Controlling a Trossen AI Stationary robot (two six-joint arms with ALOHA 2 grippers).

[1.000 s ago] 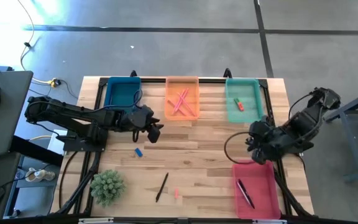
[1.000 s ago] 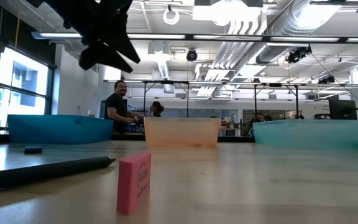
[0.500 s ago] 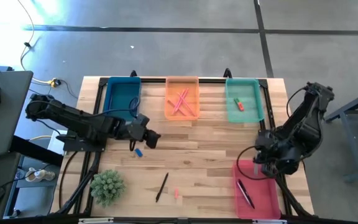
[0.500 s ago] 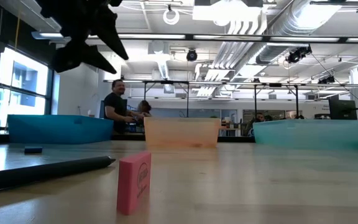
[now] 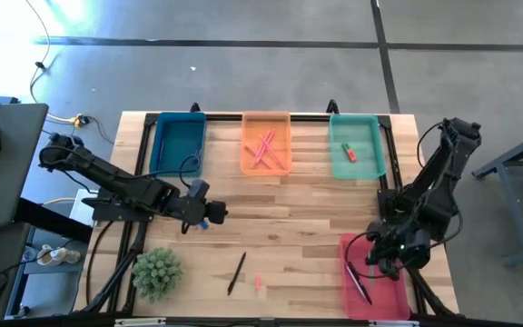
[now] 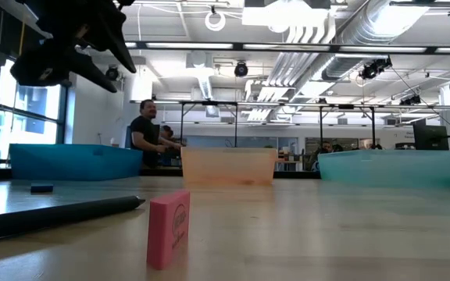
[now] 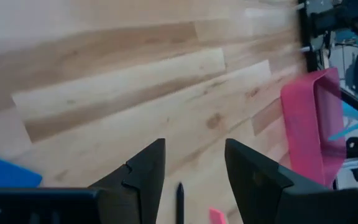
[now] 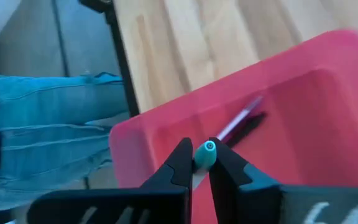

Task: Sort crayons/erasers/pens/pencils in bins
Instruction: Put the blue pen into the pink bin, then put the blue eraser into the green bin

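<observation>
High view: red bin (image 5: pixel 394 289) w/ pens (image 5: pixel 357 281).

Two robot arms were built of dark, nearly black segments joined by rounded housings — the left arm (image 5: pixel 107 180) long and slender, the right arm (image 5: pixel 434 195) bulkier around its joints, with thin black cables looping loosely beside each. The left gripper (image 7: pixel 192 171) carried two matte black fingers, wedge-shaped with angular faceted faces and a small notched step along one inner edge. The right gripper (image 8: pixel 196 163) had the same dark tapering fingers — mounted on a flat black block bearing pale, blurred markings.
</observation>
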